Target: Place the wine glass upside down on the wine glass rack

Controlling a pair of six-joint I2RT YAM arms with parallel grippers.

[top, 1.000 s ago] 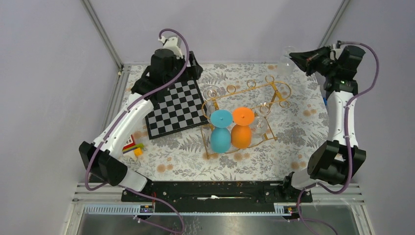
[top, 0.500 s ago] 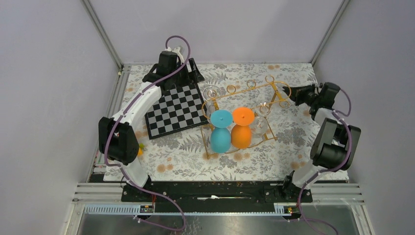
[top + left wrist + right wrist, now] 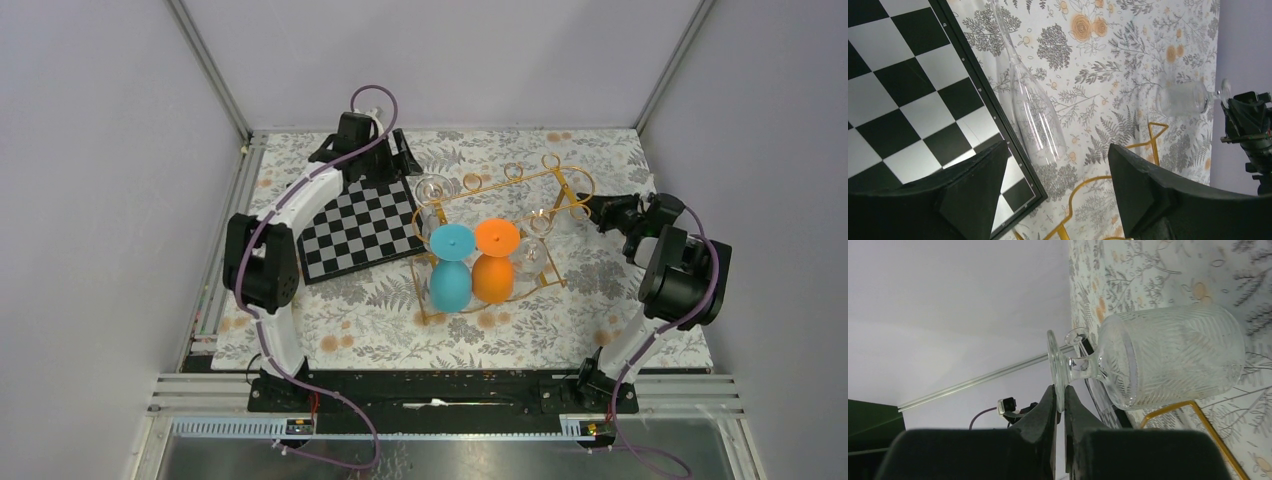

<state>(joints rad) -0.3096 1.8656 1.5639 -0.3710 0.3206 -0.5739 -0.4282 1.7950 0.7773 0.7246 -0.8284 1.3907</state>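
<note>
The gold wire rack (image 3: pixel 505 180) stands right of centre. A blue glass (image 3: pixel 451 268), an orange glass (image 3: pixel 494 262) and clear glasses (image 3: pixel 533 252) hang upside down from it. My right gripper (image 3: pixel 603 212) is shut on the foot of a clear etched wine glass (image 3: pixel 1173 355). It holds the glass at the rack's right end, bowl toward the rack and over a gold wire (image 3: pixel 1198 412). The glass also shows in the left wrist view (image 3: pixel 1182 98). My left gripper (image 3: pixel 368 168) is open and empty over the chessboard's far corner.
A black-and-white chessboard (image 3: pixel 360 225) lies left of the rack on the floral cloth (image 3: pixel 350 320). A clear flute glass (image 3: pixel 1033 117) hangs at the rack's left end by the board's edge. Metal frame posts (image 3: pixel 210 70) rise at the back corners.
My right arm has come down from high at the back right, bringing the clear glass to the rack's right end. My left arm has folded and shifted a little to the right.
</note>
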